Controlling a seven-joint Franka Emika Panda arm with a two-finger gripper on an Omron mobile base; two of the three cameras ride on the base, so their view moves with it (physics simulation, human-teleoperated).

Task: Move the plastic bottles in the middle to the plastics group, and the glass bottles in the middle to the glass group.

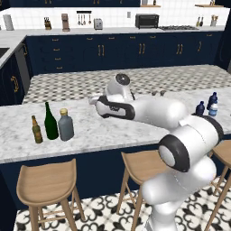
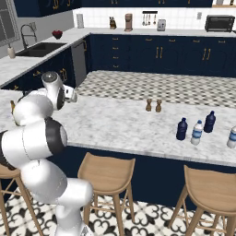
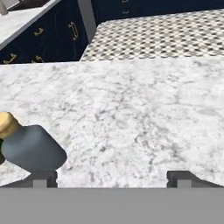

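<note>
Grey bottle point(image 1: 66, 125): upright on tabletop point(image 1: 113, 131), just beside green wine bottle point(image 1: 50, 122) and beer bottle point(image 1: 36, 130); apparently placed. Tool point(image 3: 112, 177): wide, empty. Next: likely withdraw.

**What I can't make out**

My own arm point(image 1: 153, 110) covers part of the marble counter point(image 1: 113, 131) in the left base view. In my hand view the grey bottle point(image 3: 33, 148) runs off the left edge. In the right base view, a bottle point(image 2: 232, 137) is cut by the right edge, and the two small brown items point(image 2: 153, 105) are too small to identify.
</note>
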